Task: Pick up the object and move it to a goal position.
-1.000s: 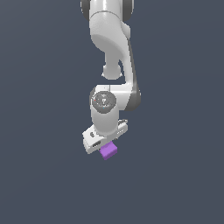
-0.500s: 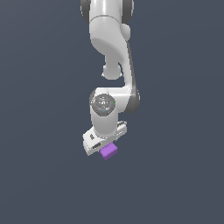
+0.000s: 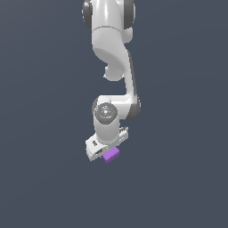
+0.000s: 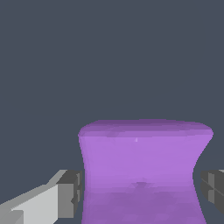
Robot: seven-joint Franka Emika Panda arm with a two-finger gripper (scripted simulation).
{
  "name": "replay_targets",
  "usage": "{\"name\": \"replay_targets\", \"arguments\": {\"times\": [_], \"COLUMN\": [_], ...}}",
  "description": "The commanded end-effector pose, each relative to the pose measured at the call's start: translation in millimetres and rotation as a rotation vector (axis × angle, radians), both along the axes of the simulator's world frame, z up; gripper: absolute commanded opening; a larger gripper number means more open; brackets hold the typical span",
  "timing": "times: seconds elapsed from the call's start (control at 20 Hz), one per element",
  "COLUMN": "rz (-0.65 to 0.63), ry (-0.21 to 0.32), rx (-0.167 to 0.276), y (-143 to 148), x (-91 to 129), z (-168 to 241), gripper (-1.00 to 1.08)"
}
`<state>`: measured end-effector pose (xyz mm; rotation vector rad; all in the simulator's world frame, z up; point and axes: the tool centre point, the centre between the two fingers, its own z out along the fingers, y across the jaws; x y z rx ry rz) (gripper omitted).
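Observation:
The object is a small purple cube (image 3: 111, 155) that sits directly under the white hand of the arm in the exterior view. My gripper (image 3: 105, 150) has come down over it, and its fingers are hidden behind the hand there. In the wrist view the cube (image 4: 140, 162) fills most of the space between the two grey finger pads (image 4: 72, 192). One pad lies a little clear of each side of the cube, so the gripper (image 4: 140, 190) is still open around it. The cube's lower part is cut off by the frame edge.
Only a plain dark grey-blue surface surrounds the arm and the cube in both views. The white arm (image 3: 111, 58) rises straight above the hand.
The arm's wrist has dropped lower toward the cube. The cube itself has stayed in the same spot.

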<state>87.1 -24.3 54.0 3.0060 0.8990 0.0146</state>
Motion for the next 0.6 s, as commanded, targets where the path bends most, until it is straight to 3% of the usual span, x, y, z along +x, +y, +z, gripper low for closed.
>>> {"name": "replay_targets", "arguments": {"times": [0.0, 0.05, 0.1, 0.55], "rz": [-0.001, -0.001, -0.001, -0.001], "ry": [0.01, 0.01, 0.01, 0.01], "rx": [0.001, 0.001, 0.001, 0.001], "y": [0.1, 0.2, 0.2, 0.2], "x": [-2.4, -2.2, -2.2, -2.2], "z": [-12.4, -12.1, -12.1, -12.1], "gripper": [1.0, 1.0, -1.0, -1.0]}}
